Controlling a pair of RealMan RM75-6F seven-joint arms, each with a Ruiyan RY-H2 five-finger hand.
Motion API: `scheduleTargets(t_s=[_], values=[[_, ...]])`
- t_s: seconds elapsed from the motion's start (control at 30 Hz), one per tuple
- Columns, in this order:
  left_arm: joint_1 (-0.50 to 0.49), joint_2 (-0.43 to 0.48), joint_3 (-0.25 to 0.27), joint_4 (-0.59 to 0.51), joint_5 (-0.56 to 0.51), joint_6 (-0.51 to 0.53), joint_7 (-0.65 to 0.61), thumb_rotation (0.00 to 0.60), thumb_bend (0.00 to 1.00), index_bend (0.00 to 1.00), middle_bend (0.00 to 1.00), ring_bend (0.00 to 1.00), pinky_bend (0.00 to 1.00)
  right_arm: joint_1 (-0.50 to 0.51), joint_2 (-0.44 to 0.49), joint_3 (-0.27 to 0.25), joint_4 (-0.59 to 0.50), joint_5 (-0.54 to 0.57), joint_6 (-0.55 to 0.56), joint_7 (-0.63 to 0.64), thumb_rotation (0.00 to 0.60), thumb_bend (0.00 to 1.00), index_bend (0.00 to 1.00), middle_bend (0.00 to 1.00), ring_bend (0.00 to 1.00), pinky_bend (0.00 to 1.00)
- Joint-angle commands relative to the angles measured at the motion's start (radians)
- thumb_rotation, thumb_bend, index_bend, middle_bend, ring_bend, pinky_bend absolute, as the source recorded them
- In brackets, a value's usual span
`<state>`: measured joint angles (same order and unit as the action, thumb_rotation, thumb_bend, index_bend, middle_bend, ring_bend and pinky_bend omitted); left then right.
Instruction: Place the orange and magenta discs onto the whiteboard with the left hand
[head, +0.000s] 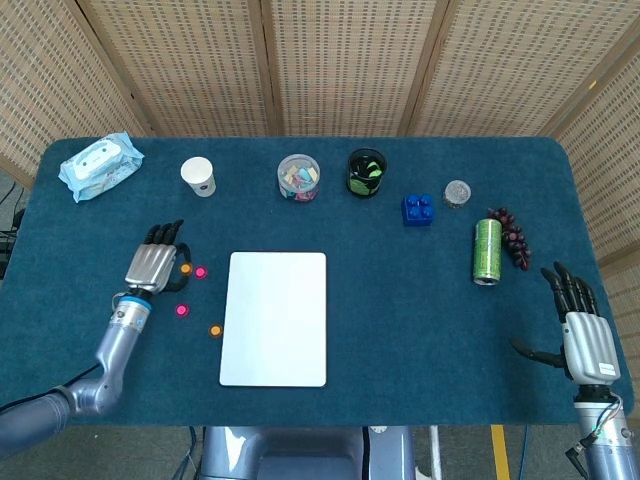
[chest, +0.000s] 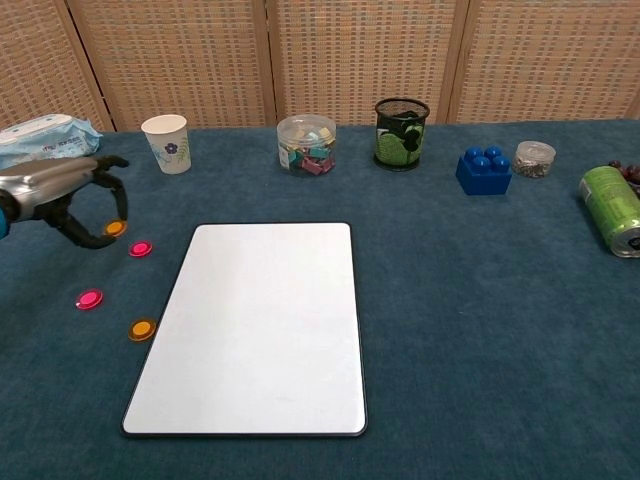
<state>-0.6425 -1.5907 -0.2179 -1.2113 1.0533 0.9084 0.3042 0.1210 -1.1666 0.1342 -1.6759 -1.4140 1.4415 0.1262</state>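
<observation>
My left hand (head: 155, 265) (chest: 66, 189) hovers left of the whiteboard (head: 274, 318) (chest: 255, 325) and pinches an orange disc (head: 185, 268) (chest: 115, 228) between thumb and a finger, just above the cloth. A magenta disc (head: 200, 272) (chest: 140, 248) lies right beside it. A second magenta disc (head: 181, 310) (chest: 90, 299) and another orange disc (head: 215, 330) (chest: 142, 328) lie nearer the front, off the board's left edge. The white board is bare. My right hand (head: 585, 335) hovers open at the far right, seen only in the head view.
Along the back stand a wipes pack (head: 100, 165), a paper cup (head: 198, 176), a clear jar of clips (head: 298, 177), a mesh cup (head: 366, 172), a blue brick (head: 419, 209) and a small jar (head: 457, 192). A green can (head: 487, 250) lies beside grapes (head: 512, 236).
</observation>
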Motion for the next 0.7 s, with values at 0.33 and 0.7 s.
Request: scheduleTargets(t_s=[0.33,0.7], values=[[-0.165,-0.166,-0.026,0.021,-0.123,-0.042,0.202,0.600,0.34,0.56,0.00,0.00,0.00,0.003,0.005,0.000,0.000,0.006,-0.013,0.019,0.600,0.13,0.00,0.00,0.00,0.00],[-0.198,-0.216,-0.041,0.095,-0.169,-0.023,0.237,0.600,0.35,0.56,0.00,0.00,0.00,0.006,0.011,0.000,-0.002,0.013,-0.026,0.033,0.600,0.13,0.00,0.00,0.00,0.00]])
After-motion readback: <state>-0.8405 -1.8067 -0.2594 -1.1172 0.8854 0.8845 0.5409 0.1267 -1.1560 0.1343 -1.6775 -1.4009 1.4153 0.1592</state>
